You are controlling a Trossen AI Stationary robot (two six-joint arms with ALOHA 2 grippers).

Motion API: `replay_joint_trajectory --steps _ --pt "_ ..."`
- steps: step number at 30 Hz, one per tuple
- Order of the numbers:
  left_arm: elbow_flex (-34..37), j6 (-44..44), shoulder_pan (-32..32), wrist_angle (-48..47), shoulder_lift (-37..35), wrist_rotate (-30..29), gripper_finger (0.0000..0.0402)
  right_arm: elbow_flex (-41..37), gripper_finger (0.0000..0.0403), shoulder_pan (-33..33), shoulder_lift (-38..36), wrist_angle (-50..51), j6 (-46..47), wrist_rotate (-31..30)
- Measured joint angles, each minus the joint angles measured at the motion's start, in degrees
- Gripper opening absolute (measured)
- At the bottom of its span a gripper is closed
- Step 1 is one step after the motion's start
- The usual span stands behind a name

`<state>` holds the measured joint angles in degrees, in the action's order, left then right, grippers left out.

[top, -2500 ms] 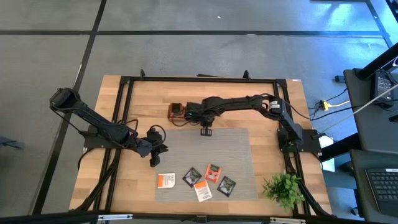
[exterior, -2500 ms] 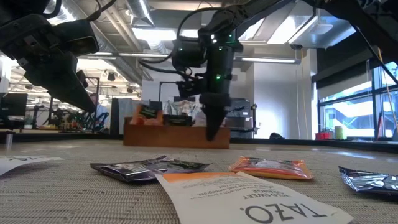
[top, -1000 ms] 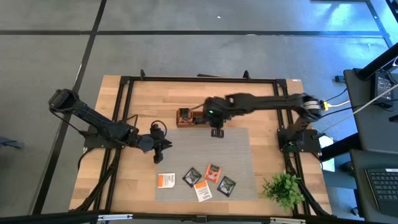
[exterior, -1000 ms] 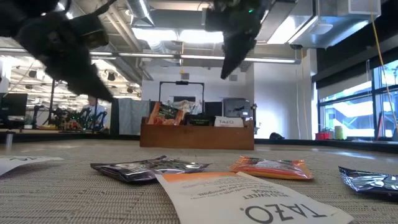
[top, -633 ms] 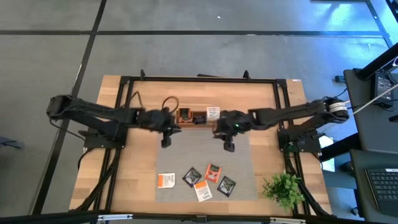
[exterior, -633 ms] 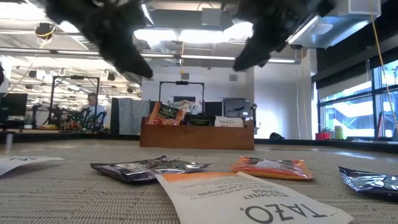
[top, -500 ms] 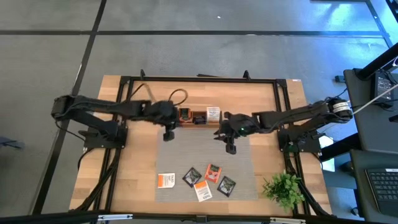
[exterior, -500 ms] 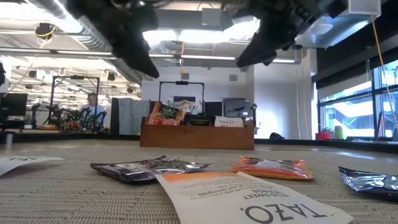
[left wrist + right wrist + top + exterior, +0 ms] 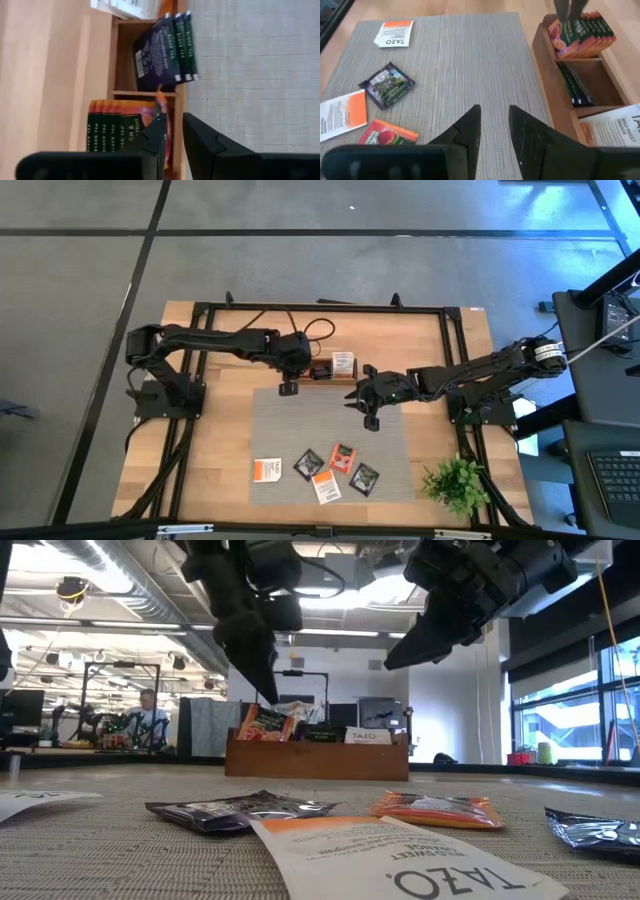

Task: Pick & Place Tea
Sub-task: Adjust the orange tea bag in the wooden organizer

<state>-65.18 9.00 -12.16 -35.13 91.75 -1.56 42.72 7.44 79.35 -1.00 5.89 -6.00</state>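
Observation:
Several tea sachets lie flat on the grey mat (image 9: 330,425) near the table's front: two white ones (image 9: 267,470), two dark ones (image 9: 309,463) (image 9: 364,477) and an orange one (image 9: 343,455). More sachets stand on edge in the wooden tray (image 9: 322,369): orange ones (image 9: 116,131), dark ones (image 9: 165,55) and a white one (image 9: 343,363). My left gripper (image 9: 288,389) hangs over the tray's left end, narrowly open with nothing between its fingers. My right gripper (image 9: 372,422) hovers over the mat to the tray's near right, open with nothing in it.
A small green plant (image 9: 457,483) stands at the near right corner. Black frame rails (image 9: 205,315) run along the table's sides. Bare mat lies between the tray and the loose sachets.
My left gripper has swung from the table's left part toward the right and far edge, rising and rolling, and now hangs over the tray's left end. My right gripper has drawn back from the tray toward the near right and risen higher over the mat.

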Motion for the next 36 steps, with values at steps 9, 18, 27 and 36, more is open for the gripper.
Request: replay_joint_trajectory --steps 9,18,27,36 --pt "-0.49 -0.31 -0.35 -0.69 1.66 -1.39 0.0059 0.0 0.0104 0.02 0.0 -0.02 -0.11 0.04" --pt "-0.49 -0.77 -0.35 -2.72 1.96 -1.38 0.0059 0.0 0.0104 0.02 0.0 -0.01 -0.12 0.04" --pt "-0.49 -0.73 -0.33 -2.41 1.96 -4.44 0.0059 0.0 0.0104 0.04 0.0 0.01 -0.13 0.04" --pt "-0.47 0.76 -0.31 -2.43 1.94 -7.82 0.0059 0.0 0.0103 0.04 0.0 0.01 -0.17 0.03"
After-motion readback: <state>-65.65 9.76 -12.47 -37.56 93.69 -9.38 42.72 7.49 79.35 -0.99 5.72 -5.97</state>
